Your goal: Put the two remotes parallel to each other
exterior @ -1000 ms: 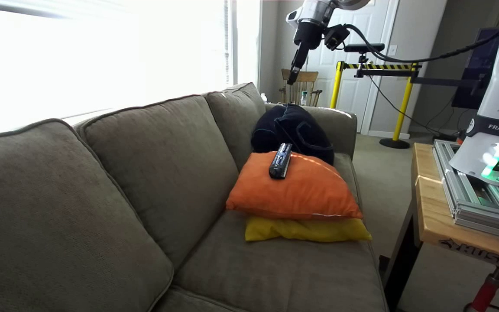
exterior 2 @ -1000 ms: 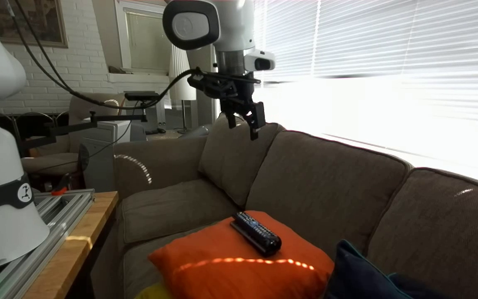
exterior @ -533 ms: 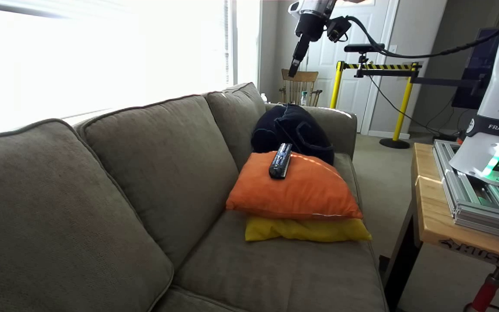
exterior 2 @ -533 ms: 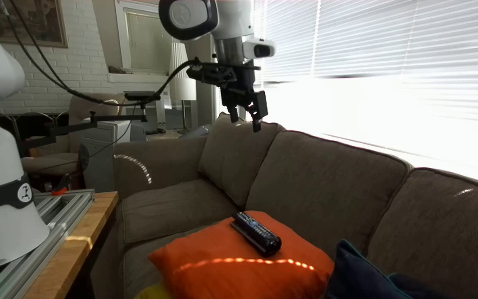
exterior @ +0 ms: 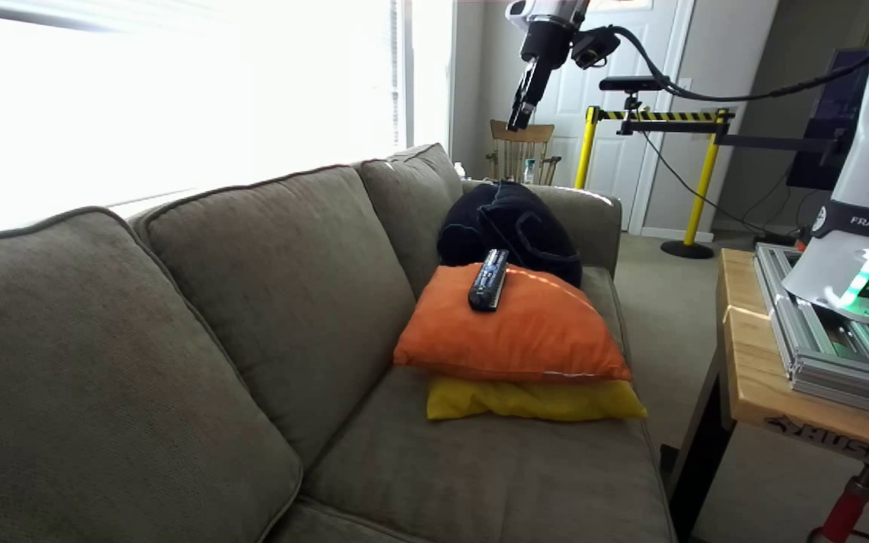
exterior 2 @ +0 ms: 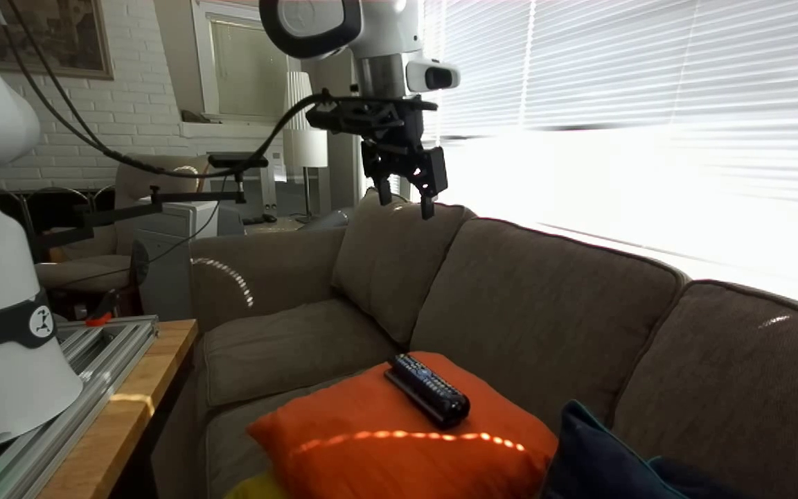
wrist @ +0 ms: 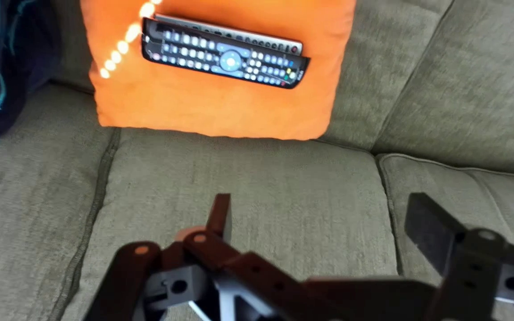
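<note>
I judge the job all but done; the black remote control (wrist: 225,55) and the grey remote control (wrist: 268,43) lie on the orange cushion (wrist: 221,111), and in the wrist view both run from just past nine o'clock to just past three, close to parallel; the black one hides most of the grey one, though whether stacked or leaning I can't tell; what's left may be a slight squaring-up, if anything. My end effector (exterior 2: 406,201) hangs well above the sofa (exterior: 216,302), its jaws spread wide with nothing between them, the pair at eleven o'clock from it in the wrist view; there, a dark blue cloth bundle (wrist: 11,60) lies beyond the cushion's nine o'clock edge; a yellow cushion (exterior: 536,400) pokes out beneath; that overlap and the soft footing look likeliest to hinder a nudge.
</note>
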